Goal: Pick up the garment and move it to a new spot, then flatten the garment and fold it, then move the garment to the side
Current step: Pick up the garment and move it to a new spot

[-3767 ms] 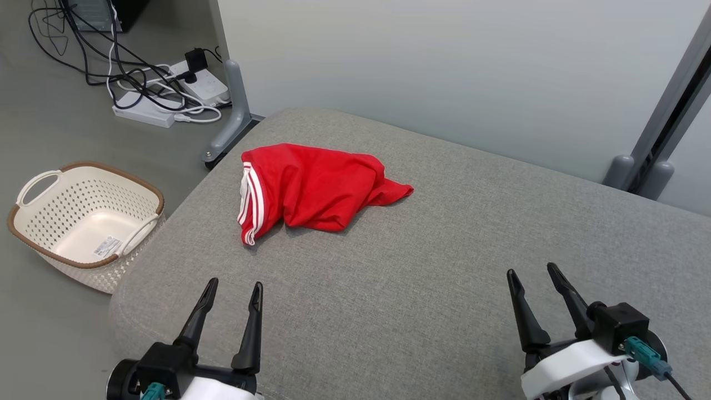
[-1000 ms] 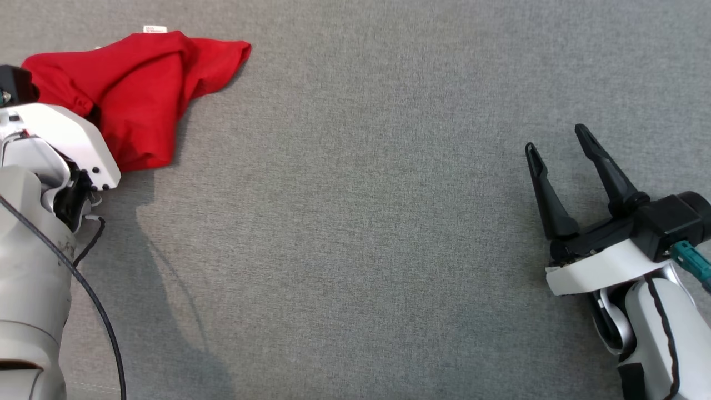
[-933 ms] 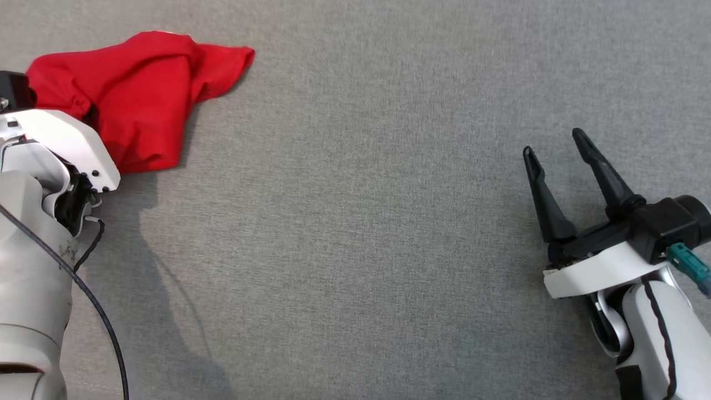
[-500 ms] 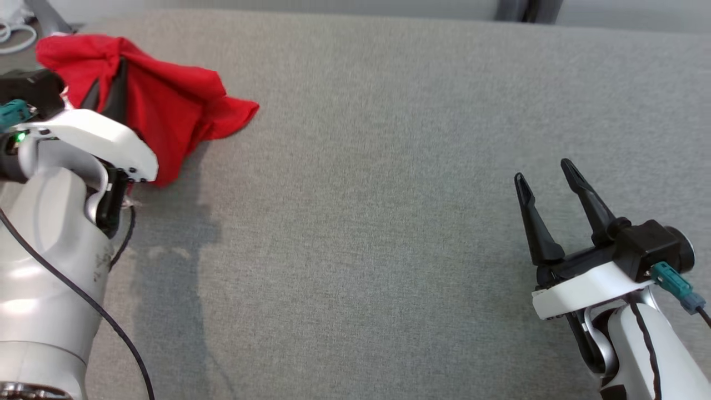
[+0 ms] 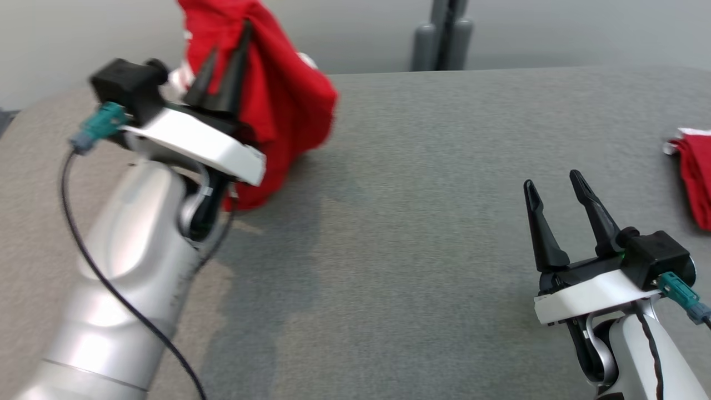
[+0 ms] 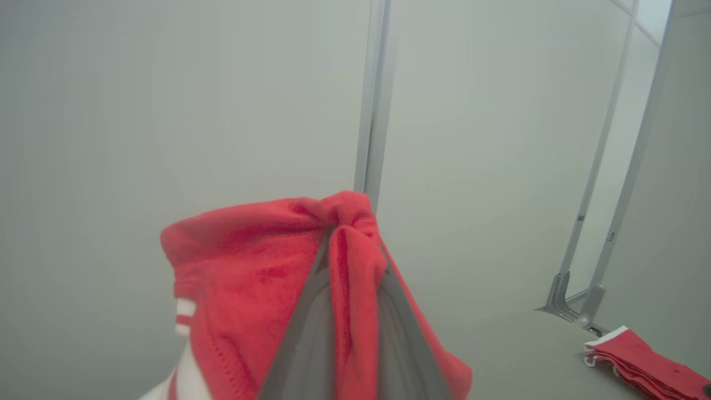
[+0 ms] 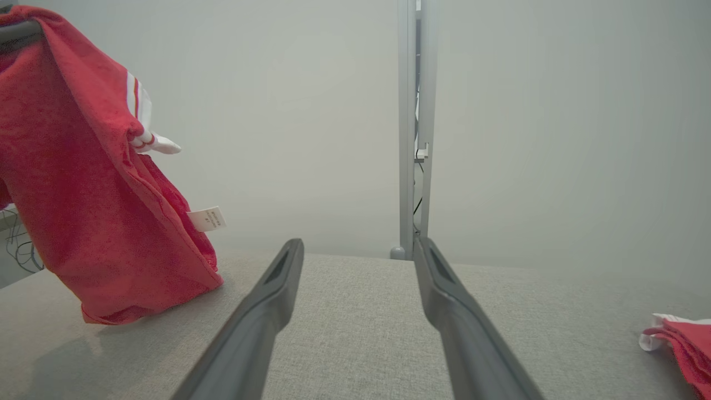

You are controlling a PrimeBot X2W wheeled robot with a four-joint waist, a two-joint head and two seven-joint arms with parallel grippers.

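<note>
Grey pad (image 5: 422, 166): noted garment (image 5: 278, 100) clenched in left gripper (image 5: 230, 39), hem touching pad; right gripper (image 5: 551, 179) spread, empty. Judged best raised clear before carrying centreward.

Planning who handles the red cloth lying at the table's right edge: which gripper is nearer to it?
Right. The right gripper sits open just left of that red cloth; the left gripper is far across the table, shut on the hanging red garment.
</note>
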